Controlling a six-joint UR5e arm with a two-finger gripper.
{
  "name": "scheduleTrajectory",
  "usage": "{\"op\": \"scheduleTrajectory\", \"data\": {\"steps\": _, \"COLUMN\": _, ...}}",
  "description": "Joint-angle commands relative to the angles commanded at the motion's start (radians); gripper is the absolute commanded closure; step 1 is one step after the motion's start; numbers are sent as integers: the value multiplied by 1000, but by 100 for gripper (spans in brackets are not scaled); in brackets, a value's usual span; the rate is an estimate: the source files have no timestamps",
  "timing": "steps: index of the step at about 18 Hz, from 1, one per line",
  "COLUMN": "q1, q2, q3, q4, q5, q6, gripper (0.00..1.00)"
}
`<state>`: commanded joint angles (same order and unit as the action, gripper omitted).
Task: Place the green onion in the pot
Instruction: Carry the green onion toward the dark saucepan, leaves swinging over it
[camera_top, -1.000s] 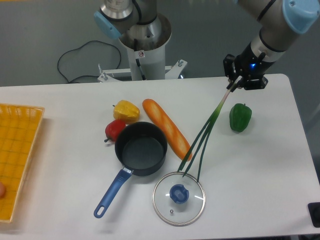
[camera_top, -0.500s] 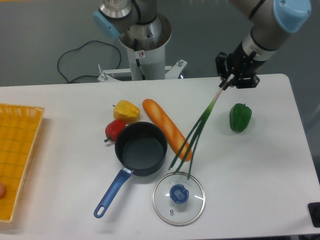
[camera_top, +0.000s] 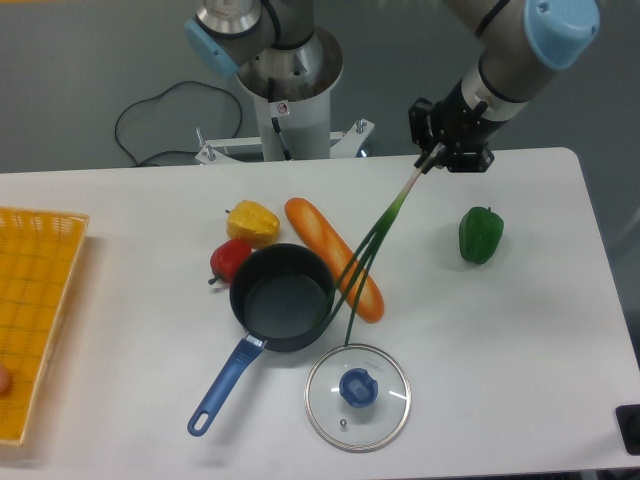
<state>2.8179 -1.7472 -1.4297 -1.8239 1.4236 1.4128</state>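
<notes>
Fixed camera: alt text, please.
The hand holds the green onion by its pale end, leaves hanging over a baguette toward the pot. A glass lid lies in front.

Pot (camera_top: 283, 297) left of baguette (camera_top: 334, 258), lid (camera_top: 357, 396) in front.

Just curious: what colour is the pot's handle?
Blue; the pot handle shows clearly in the fixed camera view.

One green onion (camera_top: 372, 238), one pot (camera_top: 283, 297), one glass lid (camera_top: 357, 396), three peppers (camera_top: 480, 234), one baguette (camera_top: 334, 258), one basket (camera_top: 32, 318).
</notes>
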Motion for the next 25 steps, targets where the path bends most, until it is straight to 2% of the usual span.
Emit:
{"op": "scheduleTrajectory", "data": {"steps": 4, "q1": 11, "q2": 0, "q3": 15, "q4": 2, "q5": -67, "q6": -2, "gripper": 89}}
{"op": "scheduleTrajectory", "data": {"steps": 7, "q1": 9, "q2": 2, "q3": 14, "q4": -3, "q5": -71, "q6": -2, "gripper": 89}}
{"op": "scheduleTrajectory", "data": {"steps": 12, "q1": 3, "q2": 21, "q3": 12, "q4": -41, "q5": -90, "q6": -2, "gripper": 89}}
{"op": "scheduleTrajectory", "data": {"steps": 18, "q1": -6, "q2": 25, "q3": -3, "q4": -60, "q5": -81, "q6": 6, "gripper": 89}}
{"op": "scheduleTrajectory", "data": {"steps": 25, "q1": -58, "q2": 23, "q3": -28, "q4": -74, "q5": -48, "q6": 5, "gripper": 89}}
